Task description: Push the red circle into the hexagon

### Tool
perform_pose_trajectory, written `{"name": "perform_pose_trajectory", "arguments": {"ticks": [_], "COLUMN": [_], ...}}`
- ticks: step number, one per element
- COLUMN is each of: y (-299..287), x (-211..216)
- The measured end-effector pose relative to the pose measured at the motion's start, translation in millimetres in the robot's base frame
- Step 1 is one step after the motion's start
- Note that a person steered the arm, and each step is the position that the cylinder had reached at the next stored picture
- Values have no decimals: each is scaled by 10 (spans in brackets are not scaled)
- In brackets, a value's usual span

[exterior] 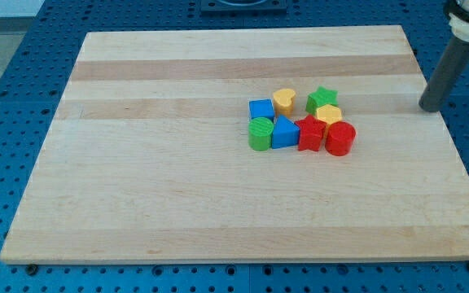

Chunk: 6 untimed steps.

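The red circle block stands at the right end of a tight cluster near the board's middle right. The yellow hexagon block sits just above and left of it, touching or nearly touching it. A red star block is directly left of the red circle. My tip is at the board's right edge, well to the right of and a little above the cluster, apart from every block.
The cluster also holds a green star, a yellow heart, a blue square block, a blue triangle-like block and a green round block. The wooden board lies on a blue perforated table.
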<state>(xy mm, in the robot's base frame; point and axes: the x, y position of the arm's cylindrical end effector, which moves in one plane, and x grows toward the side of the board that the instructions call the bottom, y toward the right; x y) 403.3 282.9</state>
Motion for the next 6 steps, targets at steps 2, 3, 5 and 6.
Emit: {"name": "perform_pose_trajectory", "arguments": {"ticks": [2,3,5,6], "y": [62,-7,-1160,-1344], "x": [490,742,999,999]}}
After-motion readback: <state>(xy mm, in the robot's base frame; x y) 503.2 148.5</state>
